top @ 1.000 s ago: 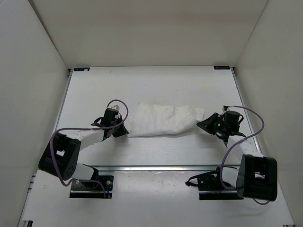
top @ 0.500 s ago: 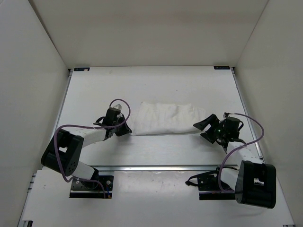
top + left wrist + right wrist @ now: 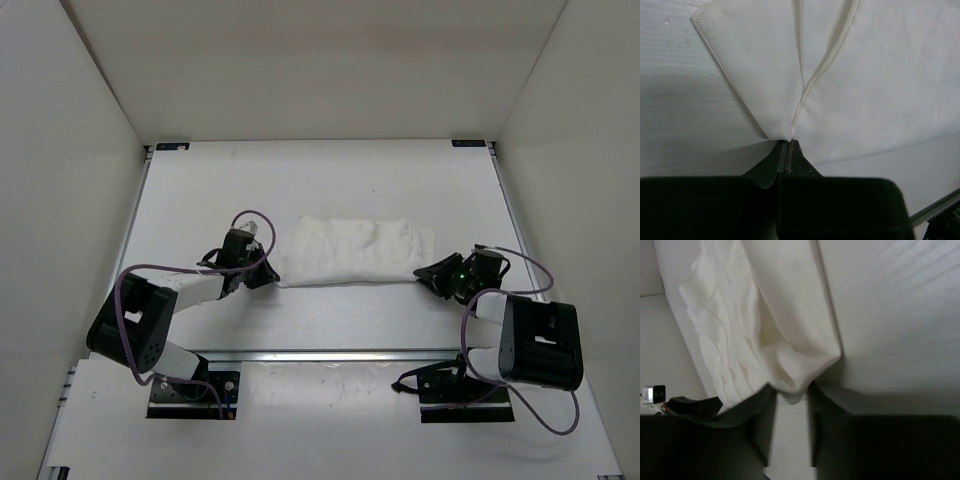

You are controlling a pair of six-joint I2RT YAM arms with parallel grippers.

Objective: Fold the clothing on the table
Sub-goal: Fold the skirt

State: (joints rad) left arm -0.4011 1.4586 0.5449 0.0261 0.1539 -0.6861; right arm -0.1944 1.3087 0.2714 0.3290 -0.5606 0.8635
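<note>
Top external: right gripper (image 3: 428,272), clamped earlier, now parted at clothing (image 3: 352,250); left gripper (image 3: 270,279) pinches it.

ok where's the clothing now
Top view: the clothing lies centred on the table, its left end pinched in the left gripper, its right end at the right gripper, jaws parted.

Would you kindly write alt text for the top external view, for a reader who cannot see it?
White clothing lies as a long rumpled band across the middle of a white table. The left gripper is shut on its left end; the right gripper meets its right corner with fingers apart.
</note>
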